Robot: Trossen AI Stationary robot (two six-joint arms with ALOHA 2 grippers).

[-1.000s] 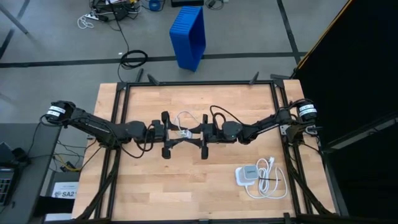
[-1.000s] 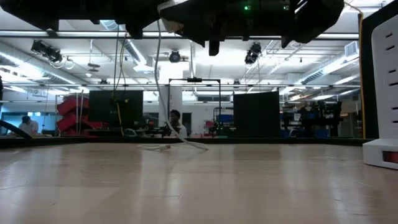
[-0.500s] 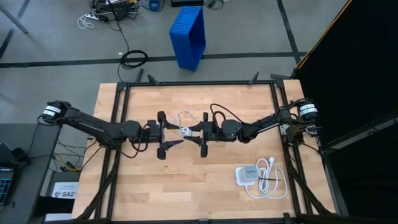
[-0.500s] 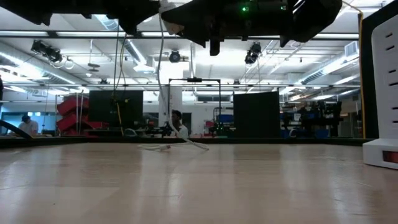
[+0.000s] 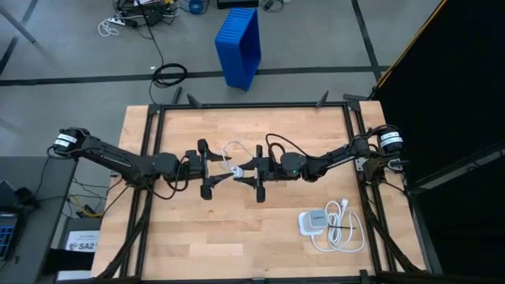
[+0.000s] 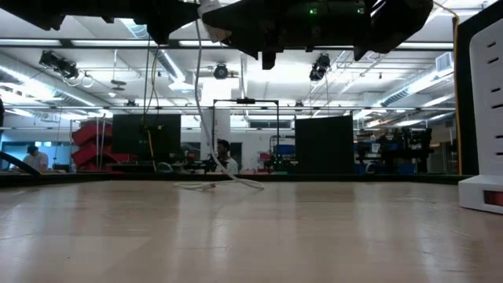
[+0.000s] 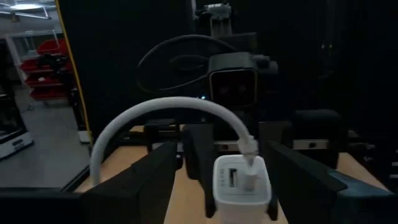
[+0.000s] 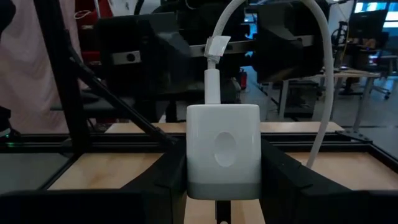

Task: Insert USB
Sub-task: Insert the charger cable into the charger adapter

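My right gripper (image 5: 241,168) is shut on a small white charger block (image 8: 222,152) above the middle of the table. The thin white USB cable (image 5: 229,149) arcs up from a plug (image 7: 250,168) that sticks in one port of the block's face; a second port (image 7: 229,178) beside it is bare. The cable hangs down (image 6: 206,102) and its lower loops lie on the table (image 6: 224,184). My left gripper (image 5: 221,168) is open, facing the block from the table's left. Its fingers stand apart on either side of the block without touching it. My right gripper pinches the charger block by its two opposite sides (image 8: 191,155) between its two fingers (image 8: 169,180). The fingers lie level and come from the table's right. The block is lifted clear of the table, its port face (image 7: 241,180) turned toward my left gripper.
A tall white socket block (image 5: 313,222) with its thick white cord (image 5: 344,226) lies near the table's right front corner; it shows at the right edge of the low view (image 6: 481,118). Black frame rails (image 5: 252,106) border the table. A blue crate (image 5: 239,46) stands on the floor beyond.
My left gripper has drawn back a little toward the table's left edge, away from the charger block. The block and my right gripper have stayed in place, with the cable plug in the block.
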